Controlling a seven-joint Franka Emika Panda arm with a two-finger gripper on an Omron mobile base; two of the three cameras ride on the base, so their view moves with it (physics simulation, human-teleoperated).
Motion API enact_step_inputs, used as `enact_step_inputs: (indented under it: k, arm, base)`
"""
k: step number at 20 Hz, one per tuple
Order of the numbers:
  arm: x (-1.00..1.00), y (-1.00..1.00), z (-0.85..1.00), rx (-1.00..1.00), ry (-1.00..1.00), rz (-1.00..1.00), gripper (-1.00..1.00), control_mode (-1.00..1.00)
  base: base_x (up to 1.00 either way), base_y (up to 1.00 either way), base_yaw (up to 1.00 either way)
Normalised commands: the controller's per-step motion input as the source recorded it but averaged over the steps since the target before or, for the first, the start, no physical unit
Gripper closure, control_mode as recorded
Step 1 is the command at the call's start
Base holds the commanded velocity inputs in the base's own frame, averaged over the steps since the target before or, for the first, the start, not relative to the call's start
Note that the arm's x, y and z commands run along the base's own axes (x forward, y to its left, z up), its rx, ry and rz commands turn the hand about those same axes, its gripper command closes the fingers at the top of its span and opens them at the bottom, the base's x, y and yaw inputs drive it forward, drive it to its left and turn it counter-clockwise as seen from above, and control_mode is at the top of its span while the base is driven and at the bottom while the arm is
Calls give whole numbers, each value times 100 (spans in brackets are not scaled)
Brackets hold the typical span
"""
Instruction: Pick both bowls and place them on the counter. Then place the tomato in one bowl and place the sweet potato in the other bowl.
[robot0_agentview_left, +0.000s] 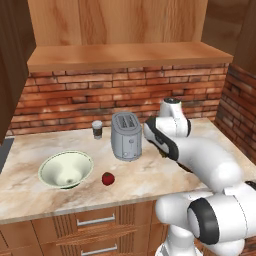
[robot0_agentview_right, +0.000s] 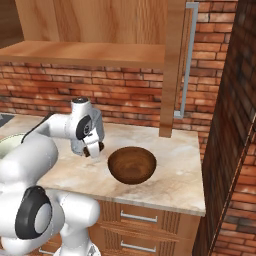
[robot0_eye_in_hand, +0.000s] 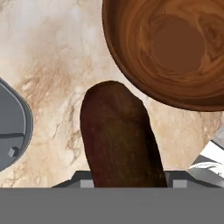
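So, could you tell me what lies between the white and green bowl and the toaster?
In the left base view, only bare counter separates the white and green bowl from the toaster; the tomato sits nearer the front.

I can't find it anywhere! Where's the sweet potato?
The sweet potato is in the gripper, held just above the counter beside the rim of the dark brown bowl, with the toaster on its other side.

Counter (robot0_agentview_left: 150, 180): polished beige marble pattern. Dark bowl (robot0_agentview_right: 132, 165): wood grain, satin sheen. Pale bowl (robot0_agentview_left: 65, 170): smooth glazed look. Tomato (robot0_agentview_left: 108, 178): glossy red skin. Sweet potato (robot0_eye_in_hand: 118, 135): matt, rough brown. Toaster (robot0_agentview_left: 125, 136): brushed grey metal.
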Motion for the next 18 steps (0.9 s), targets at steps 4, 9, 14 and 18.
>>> enact_step_inputs:
  k: [4,9,14,18]
  arm:
    - [-13,-18,47,-2,11,0,100,-100]
    - [-6,-33,32,-3,13,0,100,-100]
    - [0,-42,13,-3,14,0,100,-100]
    - [-5,-44,1,0,14,0,100,-100]
  base:
    - [0,0,0]
    - [0,0,0]
    - [0,0,0]
    - [0,0,0]
